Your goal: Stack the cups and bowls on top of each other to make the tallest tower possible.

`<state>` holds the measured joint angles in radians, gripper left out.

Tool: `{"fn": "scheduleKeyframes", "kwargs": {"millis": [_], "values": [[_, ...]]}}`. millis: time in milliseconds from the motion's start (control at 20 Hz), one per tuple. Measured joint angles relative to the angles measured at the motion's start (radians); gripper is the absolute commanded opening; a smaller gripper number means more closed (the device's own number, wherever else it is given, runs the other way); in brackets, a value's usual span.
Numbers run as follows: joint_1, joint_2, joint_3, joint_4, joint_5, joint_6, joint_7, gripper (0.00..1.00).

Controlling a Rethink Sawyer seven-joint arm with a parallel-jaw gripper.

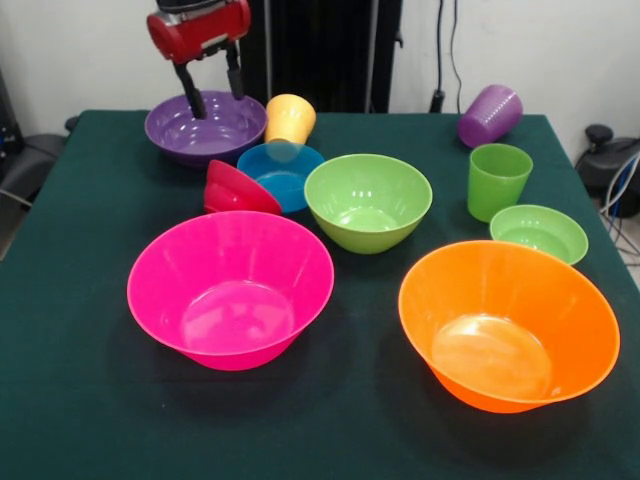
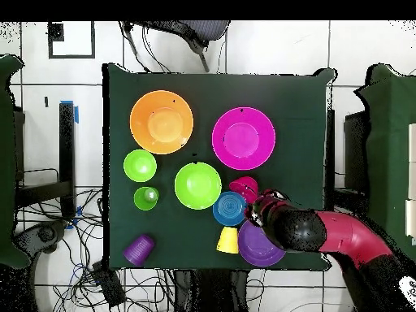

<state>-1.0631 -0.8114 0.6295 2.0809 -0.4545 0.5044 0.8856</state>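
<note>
My gripper is open and empty, its fingers hanging over the medium purple bowl at the far left; both tips are well above the rim. In the overhead view the gripper is over that bowl's edge. The yellow-orange cup lies tilted beside the purple bowl, behind the small blue bowl. The small red bowl leans tipped against the blue one. The medium green bowl stands alone with nothing nested in it. The green cup stands upright. The purple cup lies on its side.
The large pink bowl and the large orange bowl stand at the near side. The small light green bowl sits by the green cup. The table has a dark green cloth.
</note>
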Motion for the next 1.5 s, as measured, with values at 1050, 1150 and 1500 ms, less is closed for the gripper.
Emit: {"fn": "scheduleKeyframes", "kwargs": {"millis": [1050,1150,1500], "values": [[-0.028,0.106,0.040,0.001,-0.030,-0.016,0.000,1.00],[-0.037,0.099,0.059,0.001,-0.030,-0.023,0.000,1.00],[-0.036,0.080,0.092,0.002,-0.030,-0.024,0.000,1.00]]}}
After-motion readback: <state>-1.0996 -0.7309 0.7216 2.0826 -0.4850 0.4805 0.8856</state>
